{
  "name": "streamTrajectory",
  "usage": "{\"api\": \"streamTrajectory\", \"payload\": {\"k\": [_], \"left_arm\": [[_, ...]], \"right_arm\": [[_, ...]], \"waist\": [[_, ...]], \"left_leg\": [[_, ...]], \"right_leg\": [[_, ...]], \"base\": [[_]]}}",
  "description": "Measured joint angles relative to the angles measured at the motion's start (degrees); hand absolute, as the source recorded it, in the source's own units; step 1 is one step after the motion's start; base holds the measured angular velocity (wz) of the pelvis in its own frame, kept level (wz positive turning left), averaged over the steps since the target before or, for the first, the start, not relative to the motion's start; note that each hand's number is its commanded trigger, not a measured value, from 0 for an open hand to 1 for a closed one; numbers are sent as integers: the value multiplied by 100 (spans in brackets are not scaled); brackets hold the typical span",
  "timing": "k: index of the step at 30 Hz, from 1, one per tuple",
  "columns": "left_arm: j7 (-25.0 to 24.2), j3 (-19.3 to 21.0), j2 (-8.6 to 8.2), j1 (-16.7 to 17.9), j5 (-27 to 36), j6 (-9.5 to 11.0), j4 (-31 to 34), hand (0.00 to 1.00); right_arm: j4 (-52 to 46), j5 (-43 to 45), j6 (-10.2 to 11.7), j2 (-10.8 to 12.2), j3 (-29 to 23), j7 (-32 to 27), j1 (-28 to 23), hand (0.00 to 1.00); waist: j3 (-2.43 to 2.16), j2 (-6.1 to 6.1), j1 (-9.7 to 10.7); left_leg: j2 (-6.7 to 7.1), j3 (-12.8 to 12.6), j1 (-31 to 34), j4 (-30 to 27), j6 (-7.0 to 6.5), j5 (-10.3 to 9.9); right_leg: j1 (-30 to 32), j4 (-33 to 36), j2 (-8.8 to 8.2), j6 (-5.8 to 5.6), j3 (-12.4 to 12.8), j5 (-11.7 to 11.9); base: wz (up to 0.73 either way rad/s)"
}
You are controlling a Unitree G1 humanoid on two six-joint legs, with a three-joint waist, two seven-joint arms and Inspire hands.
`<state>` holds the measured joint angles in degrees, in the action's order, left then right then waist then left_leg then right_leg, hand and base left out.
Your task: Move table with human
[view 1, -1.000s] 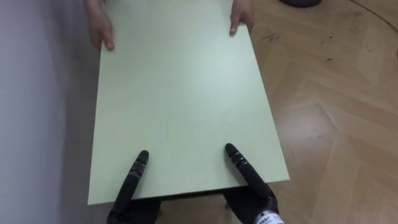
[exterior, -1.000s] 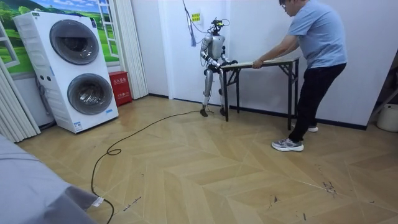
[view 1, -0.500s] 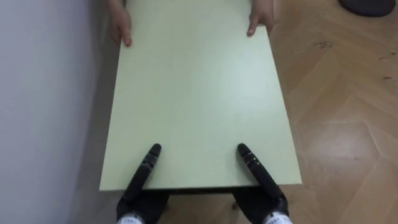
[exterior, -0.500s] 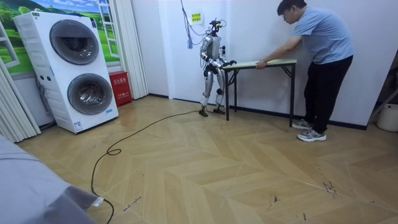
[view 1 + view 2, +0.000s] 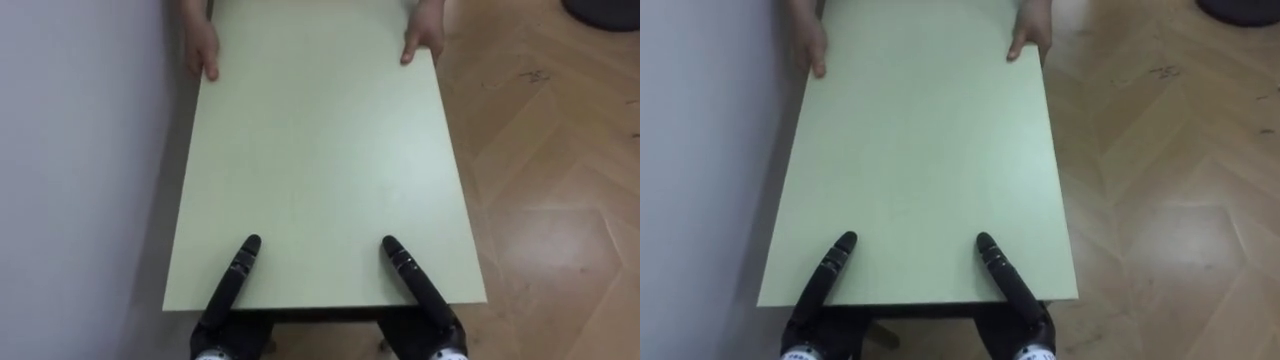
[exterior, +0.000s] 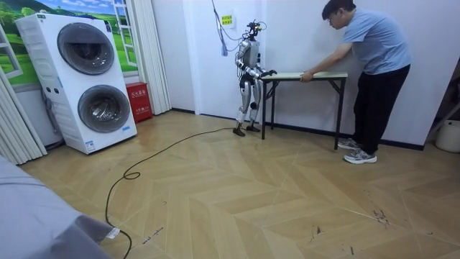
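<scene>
**Table pos.** Table [image 5: 320, 170]: pale green rectangular top, dark legs. In the room view it stands lengthwise along the white wall [image 5: 80, 180], one long side just beside the wall. Whether the legs touch the floor [image 5: 560, 200] or hang clear of it: cannot tell.

**Robot end.** The robot stands upright at the short end on the room view's left, facing down the table's length, both arms forward.
- L hand [image 5: 232, 285]: at the near short edge, left of centre. Part of it lies flat on the top, pointing toward the far end; the rest sits below the edge. Grip state: cannot tell.
- R hand [image 5: 410, 280]: same edge, right of centre, same posture, well apart from the L hand. Grip state: cannot tell.

**Far end.** A person [image 6: 370, 65] stands at the opposite short end, leaning fwd, arms out. The person's two hands grip the long edges about midway along: one on the wall side [image 5: 203, 48], one on the room side [image 5: 422, 38], thumbs on top.

**Surroundings.** Herringbone wood floor on the table's open side. Stacked washer/dryer [image 6: 83, 79] sits well apart, at the room view's left, with a small red box [image 6: 138, 101] beside it.
</scene>
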<state>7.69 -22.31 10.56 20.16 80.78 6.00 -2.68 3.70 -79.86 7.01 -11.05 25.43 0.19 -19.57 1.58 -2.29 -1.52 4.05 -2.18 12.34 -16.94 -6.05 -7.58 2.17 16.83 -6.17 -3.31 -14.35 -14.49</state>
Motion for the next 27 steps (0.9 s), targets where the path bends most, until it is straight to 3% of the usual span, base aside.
{"api": "streamTrajectory", "payload": {"k": [1,3,8,27], "left_arm": [[29,-34,-1,-29,2,16,-1,100],[75,-51,-40,-42,1,18,-40,100],[78,-46,-36,-45,-24,27,-84,100],[122,-15,-55,4,-292,32,-100,100]], "right_arm": [[-35,-7,4,1,-15,-38,0,100],[-44,-37,5,-1,-5,-104,4,100],[-44,-85,-1,1,39,-180,16,100],[18,-53,-66,125,-37,-214,-90,100]], "waist": [[-5,16,64],[-5,12,133],[18,72,139],[35,201,121]], "left_leg": [[73,59,-13,27,0,1],[122,111,-113,86,1,1],[145,83,-288,227,1,3],[157,58,-616,487,-4,2]], "right_leg": [[46,-236,34,50,151,109],[-80,-200,21,62,176,108],[-215,-242,14,52,215,117],[-510,-462,28,29,304,198]], "base": [[34],[23],[0],[0]]}}
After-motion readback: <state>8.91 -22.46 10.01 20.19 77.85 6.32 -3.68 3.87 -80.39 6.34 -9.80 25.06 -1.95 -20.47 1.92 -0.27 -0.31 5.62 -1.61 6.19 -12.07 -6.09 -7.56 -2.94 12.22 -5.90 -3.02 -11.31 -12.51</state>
